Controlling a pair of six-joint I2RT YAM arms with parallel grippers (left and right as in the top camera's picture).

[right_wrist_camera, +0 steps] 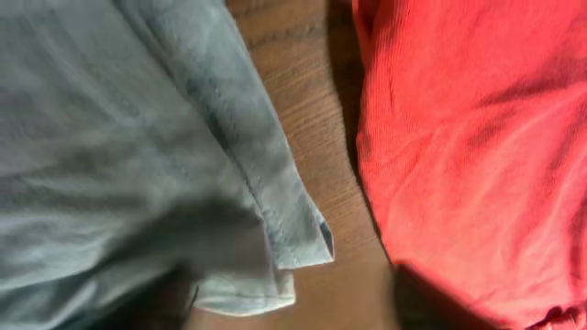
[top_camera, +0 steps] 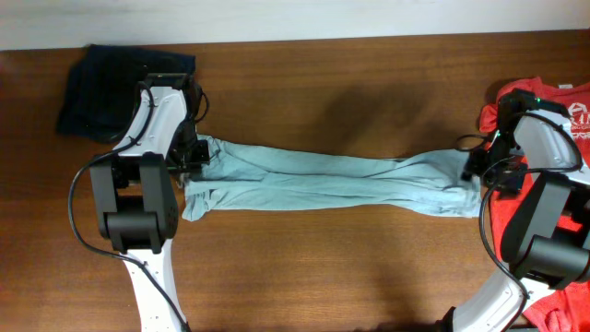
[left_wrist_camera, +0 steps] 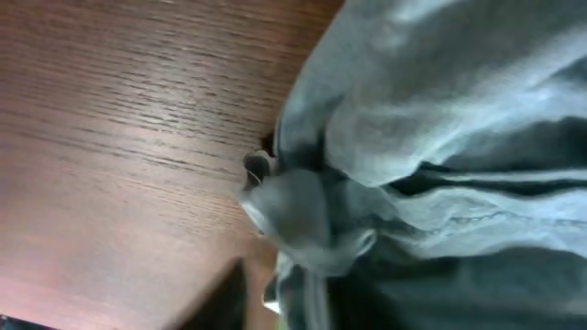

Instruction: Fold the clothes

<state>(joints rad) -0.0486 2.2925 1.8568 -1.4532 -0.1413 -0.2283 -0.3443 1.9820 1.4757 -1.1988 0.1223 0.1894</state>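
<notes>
The pale blue-grey T-shirt (top_camera: 323, 180) is pulled into a long, bunched band across the wooden table (top_camera: 332, 267). My left gripper (top_camera: 195, 164) sits at its left end, where the left wrist view shows crumpled cloth (left_wrist_camera: 413, 110) heaped on the wood; the fingers are hidden there. My right gripper (top_camera: 473, 169) is over the right end. In the right wrist view the shirt's hem (right_wrist_camera: 293, 229) lies flat and loose on the table with nothing pinching it. The red T-shirt (top_camera: 581, 207) lies at the right edge, its cloth (right_wrist_camera: 477, 137) a narrow strip of wood away from the hem.
A dark navy garment (top_camera: 101, 92) is heaped at the back left corner, behind the left arm. The red T-shirt runs under the right arm's base. Bare wood shows in front of and behind the stretched shirt.
</notes>
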